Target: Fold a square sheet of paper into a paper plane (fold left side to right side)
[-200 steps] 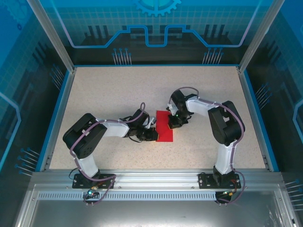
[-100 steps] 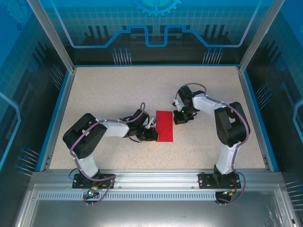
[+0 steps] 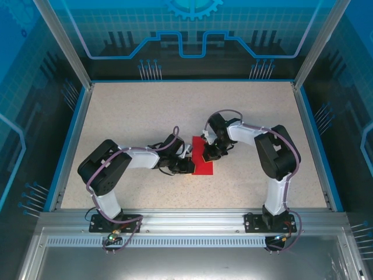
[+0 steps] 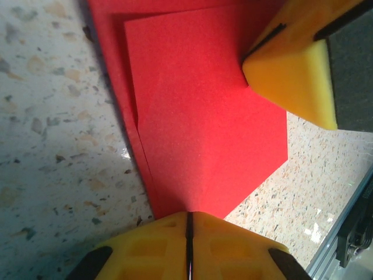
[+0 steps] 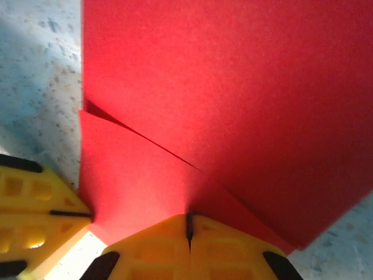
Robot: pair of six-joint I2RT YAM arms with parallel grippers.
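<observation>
From above, the paper (image 3: 204, 169) is seen flat on the table (image 3: 134, 111), roughly mid-table and a bit toward the near side. It comes across as a plain narrow rectangle. Its long axis runs near-to-far, straight away from the arm bases, and no pointed end can be made out, so no real heading can be given. The left claw (image 3: 189, 166) is parked at its near left corner. The right claw (image 3: 204, 156) is laid over the middle, reaching in from the right.

The layering gets lost up there but is picked up by the wrist cams. On the left wrist, a top layer is seen set in from the lower layer's edge, with a faint diagonal crease, and a right-claw finger (image 4: 291, 70) is pressed on it. On the right wrist, a flap with a slanted edge is seen lying across the sheet, with a left-claw finger (image 5: 35, 216) just beside the paper's edge.

Both claws are closed to a thin slit, tips down on the paper. Whether any layer is pinched can't be told.
</observation>
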